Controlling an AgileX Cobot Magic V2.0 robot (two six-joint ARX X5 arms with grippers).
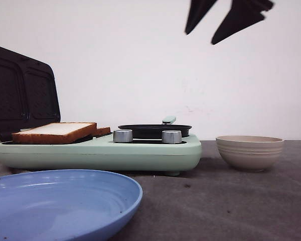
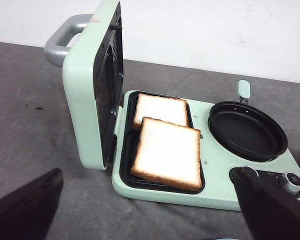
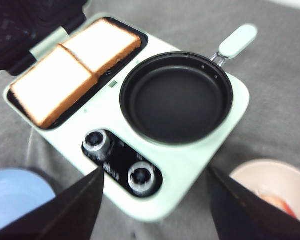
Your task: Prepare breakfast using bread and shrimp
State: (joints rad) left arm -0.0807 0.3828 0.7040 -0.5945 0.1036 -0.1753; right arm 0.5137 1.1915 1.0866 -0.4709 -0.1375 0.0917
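Front view, nearest first: a blue plate (image 1: 60, 201) sits at the near left of the grey desk (image 1: 231, 206). Behind it stands a mint-green breakfast maker (image 1: 98, 150) with two silver knobs (image 1: 123, 136) on its front. Its dark-lined lid (image 1: 22, 90) stands raised at the left. The bread (image 1: 55, 131), two white slices with brown crusts, lies in the open grill tray, the nearer slice overlapping the farther one. A small black pan (image 1: 154, 130) sits on the maker's right half. A beige bowl (image 1: 249, 152) stands to the right, apart from the maker.

High in the air, the right gripper (image 1: 218, 22) hangs with its fingers spread, well above the pan and the bread, touching nothing.

Left wrist view: the left gripper (image 2: 150, 210) is also spread wide and empty, and the bread (image 2: 166, 150) lies beyond it, between its two fingers.

Right wrist view: something pinkish lies in the bowl (image 3: 270, 187), too blurred to identify.
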